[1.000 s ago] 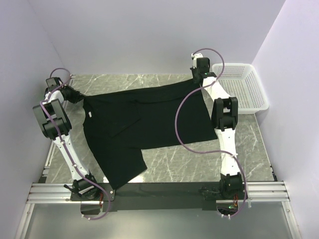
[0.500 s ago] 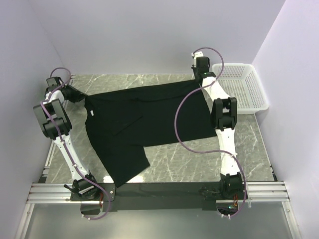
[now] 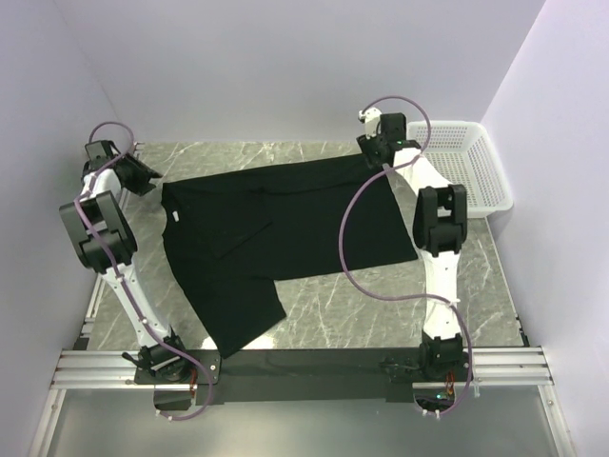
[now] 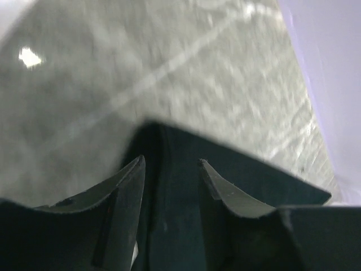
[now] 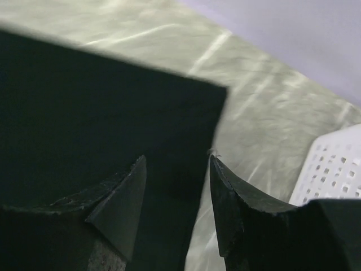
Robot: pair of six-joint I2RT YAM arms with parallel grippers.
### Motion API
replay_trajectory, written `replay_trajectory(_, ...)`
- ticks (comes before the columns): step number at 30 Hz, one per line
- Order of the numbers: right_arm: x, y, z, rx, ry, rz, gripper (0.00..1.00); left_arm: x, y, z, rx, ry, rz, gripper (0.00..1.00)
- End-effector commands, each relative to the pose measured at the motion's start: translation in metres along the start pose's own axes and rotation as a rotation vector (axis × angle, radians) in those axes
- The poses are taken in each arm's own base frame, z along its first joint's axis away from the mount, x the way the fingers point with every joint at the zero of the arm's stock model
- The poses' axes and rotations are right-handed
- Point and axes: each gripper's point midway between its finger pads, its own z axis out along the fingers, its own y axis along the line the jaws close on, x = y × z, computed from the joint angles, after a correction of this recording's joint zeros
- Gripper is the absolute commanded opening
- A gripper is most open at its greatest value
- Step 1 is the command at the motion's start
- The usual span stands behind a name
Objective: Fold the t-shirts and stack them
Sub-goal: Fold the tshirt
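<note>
One black t-shirt (image 3: 276, 228) lies spread on the marble table, its white neck label (image 3: 177, 217) at the left and one part reaching toward the near edge. My left gripper (image 3: 143, 177) hovers at the shirt's far left corner. In the left wrist view it (image 4: 171, 160) is open, with the t-shirt's corner (image 4: 180, 186) lying loose below the fingers. My right gripper (image 3: 378, 155) is at the far right corner. In the right wrist view it (image 5: 177, 157) is open over the t-shirt's edge (image 5: 101, 113), gripping nothing.
A white perforated basket (image 3: 457, 162) stands at the far right of the table, close to my right gripper, and shows in the right wrist view as the basket (image 5: 333, 164). Lilac walls close in the left, back and right sides.
Both grippers went from shut to open and let go of the shirt's far corners. The cloth settled flat. Both wrists pulled slightly away from the corners.
</note>
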Motion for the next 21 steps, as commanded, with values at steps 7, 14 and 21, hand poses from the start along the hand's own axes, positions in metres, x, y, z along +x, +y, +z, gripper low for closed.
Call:
replay_trajectory(7, -0.044, 0.021, -0.065, -0.202, -0.120, -0.051, 0.56, 0.046, -0.017, -0.043, -0.014, 0.012, 0.006, 0.38)
replay_trajectory(14, -0.037, 0.014, -0.062, -0.208, -0.096, 0.000, 0.55, 0.064, -0.004, -0.032, -0.107, 0.034, -0.023, 0.35)
replay_trajectory(21, -0.032, 0.011, -0.060, -0.200, -0.084, 0.023, 0.55, 0.075, 0.002, -0.018, -0.152, 0.067, -0.021, 0.33)
